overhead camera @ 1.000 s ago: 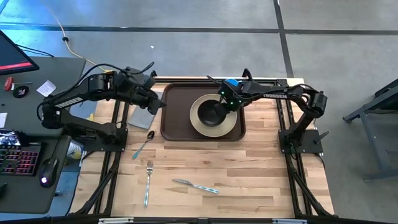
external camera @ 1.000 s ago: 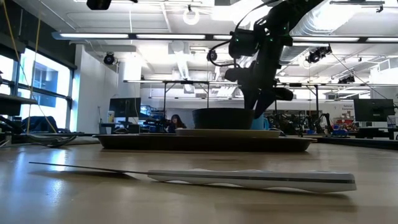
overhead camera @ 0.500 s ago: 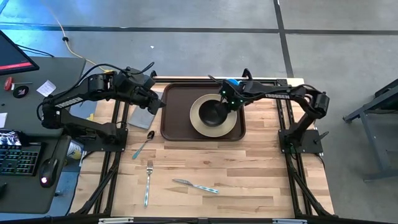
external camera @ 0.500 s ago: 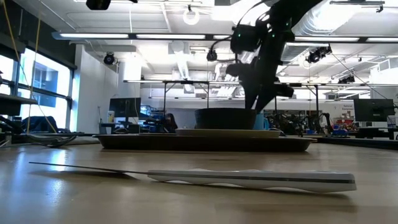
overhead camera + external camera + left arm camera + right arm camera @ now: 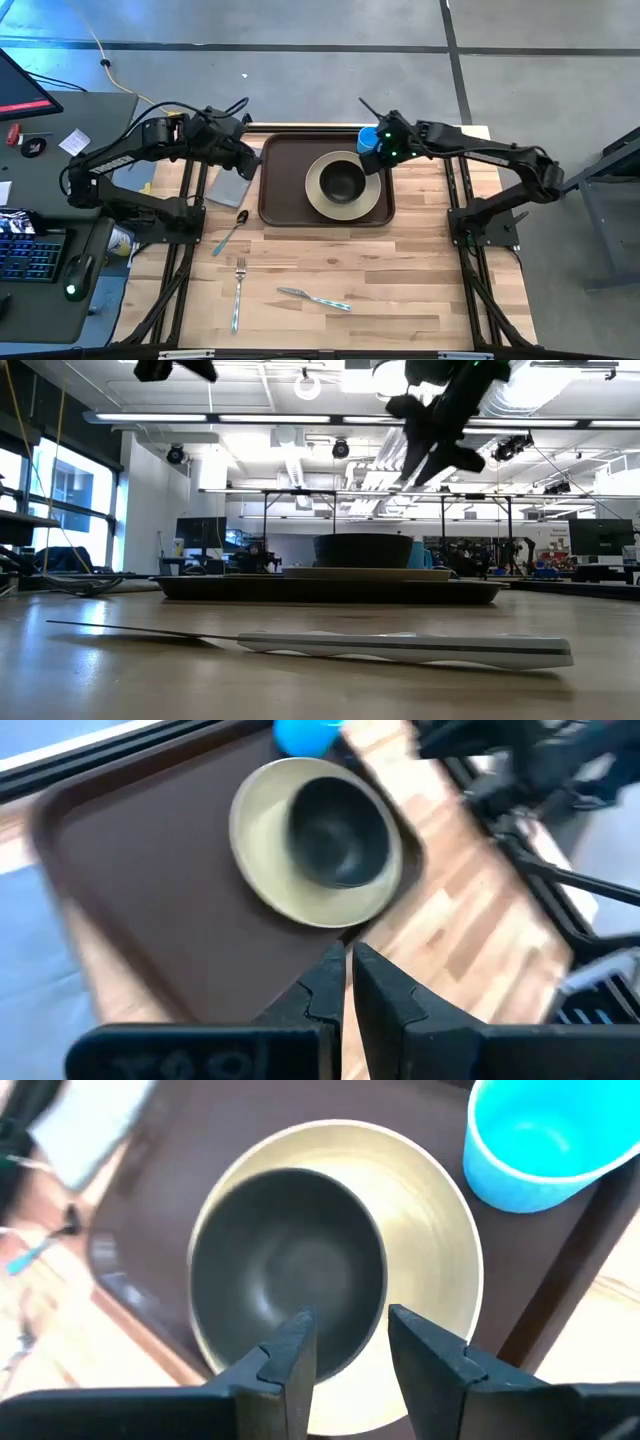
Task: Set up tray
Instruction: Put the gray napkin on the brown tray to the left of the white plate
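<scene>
The dark brown tray (image 5: 285, 180) lies at the table's far middle. On it sits a beige plate (image 5: 372, 197) with a dark bowl (image 5: 345, 180) standing in its centre, and a blue cup (image 5: 366, 138) stands at the tray's far right corner. My right gripper (image 5: 350, 1335) is open and hovers above the bowl's right side beside the cup, clear of both, raised well over the bowl (image 5: 362, 548) in the low view. My left gripper (image 5: 350, 975) is slightly open, held in the air by the tray's left rim above the grey napkin (image 5: 228, 188).
A spoon (image 5: 231, 231) lies near the tray's near left corner. A fork (image 5: 238, 293) and a knife (image 5: 315, 298) lie on the wooden table toward its near edge. A desk with keyboard and mouse stands left of the table.
My right gripper has risen from the bowl's rim and drawn back toward the table's far right, ending above the bowl beside the blue cup. The bowl has stayed upright on the plate.
</scene>
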{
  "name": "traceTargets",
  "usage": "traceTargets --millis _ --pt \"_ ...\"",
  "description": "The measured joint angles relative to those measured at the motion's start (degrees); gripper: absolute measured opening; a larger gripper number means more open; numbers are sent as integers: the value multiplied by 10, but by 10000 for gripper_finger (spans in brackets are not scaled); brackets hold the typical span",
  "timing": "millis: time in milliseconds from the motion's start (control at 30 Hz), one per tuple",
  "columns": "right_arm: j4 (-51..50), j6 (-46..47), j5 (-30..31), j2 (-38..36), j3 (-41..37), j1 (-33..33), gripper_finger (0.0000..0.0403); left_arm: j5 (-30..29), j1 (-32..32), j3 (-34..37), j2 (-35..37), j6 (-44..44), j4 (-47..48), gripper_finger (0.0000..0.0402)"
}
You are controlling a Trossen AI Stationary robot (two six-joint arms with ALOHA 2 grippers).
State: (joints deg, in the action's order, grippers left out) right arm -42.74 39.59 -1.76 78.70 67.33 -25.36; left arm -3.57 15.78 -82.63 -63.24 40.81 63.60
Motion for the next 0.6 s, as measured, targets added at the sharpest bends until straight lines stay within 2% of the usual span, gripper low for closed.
traceTargets --millis 267,367,600 --pt "-34 -13 -1 -83 0 30 119 -13 92 0 -7 15 124 58" --pt "-37 -13 -1 -108 0 43 119 -28 136 0 -15 12 140 58" --pt "-42 -21 -14 -157 0 73 119 -15 226 0 -72 -48 142 58"
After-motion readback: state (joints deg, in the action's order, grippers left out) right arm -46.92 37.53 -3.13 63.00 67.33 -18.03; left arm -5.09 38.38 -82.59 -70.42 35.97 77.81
